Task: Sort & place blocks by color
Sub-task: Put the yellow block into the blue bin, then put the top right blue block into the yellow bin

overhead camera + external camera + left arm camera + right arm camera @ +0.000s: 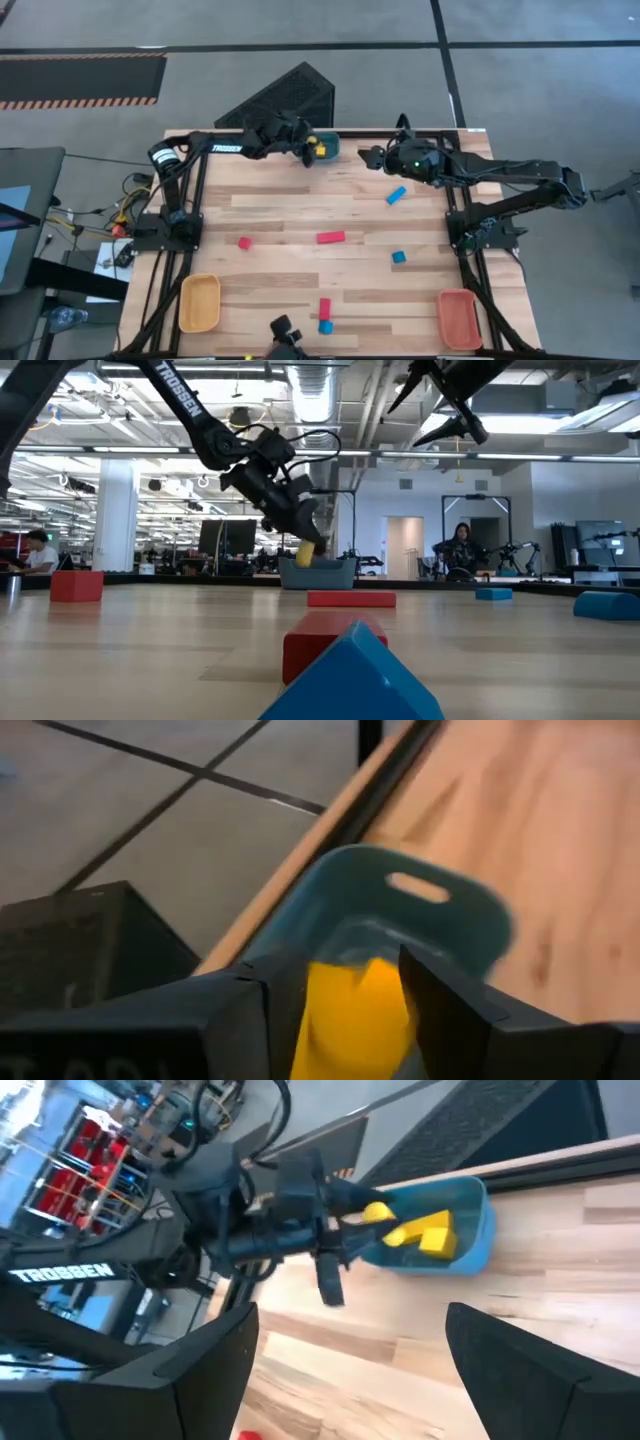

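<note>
From above, the left pincer (312, 150) sits over the teal tray (328, 146) at the far edge of the bench (280, 205), closed on a yellow block (313, 153). The right pincer (374, 157) hangs nearby, beside the tray. Red and blue blocks lie loose across the bench; the yellow tray (199, 302) and orange-red tray (459, 318) wait at the near corners.

At bench level, the yellow block (307, 552) hangs just above the teal tray's rim (318, 574), not yet resting inside. Released here, it could clip the wall and bounce out.

The left wrist view shows the block (355, 1020) gripped between the dark fingers (440, 995) with the tray (400, 910) in front. The tray hugs the bench edge, so a stray block may drop to the floor.

The right wrist view shows other yellow blocks (425, 1235) already in the teal tray (475, 1230); the new one could land on them and tumble. The right pincer's fingers (510, 1370) stand wide and empty. The two arms are close, so a careless retreat risks contact.
</note>
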{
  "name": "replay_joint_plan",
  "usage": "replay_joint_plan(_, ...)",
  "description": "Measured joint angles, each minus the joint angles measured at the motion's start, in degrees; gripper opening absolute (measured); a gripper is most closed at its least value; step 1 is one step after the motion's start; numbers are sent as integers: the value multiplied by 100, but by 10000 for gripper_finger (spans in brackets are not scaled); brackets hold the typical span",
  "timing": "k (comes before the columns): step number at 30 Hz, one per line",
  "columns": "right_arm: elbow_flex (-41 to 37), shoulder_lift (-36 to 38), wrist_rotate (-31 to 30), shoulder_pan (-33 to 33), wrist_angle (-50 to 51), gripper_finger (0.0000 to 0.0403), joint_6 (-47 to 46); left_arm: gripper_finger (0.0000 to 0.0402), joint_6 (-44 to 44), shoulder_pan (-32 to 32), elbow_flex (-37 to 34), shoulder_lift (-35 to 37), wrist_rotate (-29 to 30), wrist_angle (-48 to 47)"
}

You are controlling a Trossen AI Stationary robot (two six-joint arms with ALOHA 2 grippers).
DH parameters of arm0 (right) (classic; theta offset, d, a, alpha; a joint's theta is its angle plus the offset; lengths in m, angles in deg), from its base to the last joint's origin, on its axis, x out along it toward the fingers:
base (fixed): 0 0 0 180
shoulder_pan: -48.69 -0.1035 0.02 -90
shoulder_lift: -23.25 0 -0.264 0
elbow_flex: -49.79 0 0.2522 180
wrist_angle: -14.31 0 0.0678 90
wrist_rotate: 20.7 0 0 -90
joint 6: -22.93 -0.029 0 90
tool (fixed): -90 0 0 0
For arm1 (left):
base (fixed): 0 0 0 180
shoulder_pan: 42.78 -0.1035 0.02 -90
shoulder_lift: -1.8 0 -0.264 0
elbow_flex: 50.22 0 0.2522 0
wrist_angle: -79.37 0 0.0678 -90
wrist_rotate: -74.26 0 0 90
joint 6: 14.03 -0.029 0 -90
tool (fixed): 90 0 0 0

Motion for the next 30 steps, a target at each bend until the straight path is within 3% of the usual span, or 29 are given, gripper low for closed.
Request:
replay_joint_plan(8,0,7,144,-205,-128,346,68,177,-242,-227,4,28,-302,-130)
replay_joint_plan(12,0,5,144,-269,-126,347,130,177,56,-284,6,357,-419,-188)
replay_joint_plan(14,0,5,259,-269,-127,346,663,170,280,-281,6,645,-445,-340)
replay_joint_plan(19,0,-123,1308,-267,261,345,2592,121,350,-175,11,1496,-138,-1256)
replay_joint_plan(25,-7,-312,2001,-70,320,343,3176,45,729,218,-10,2564,371,-2640)
replay_joint_plan(30,-9,-130,2377,9,584,336,3202,4,1992,985,-149,3128,1101,-2706)
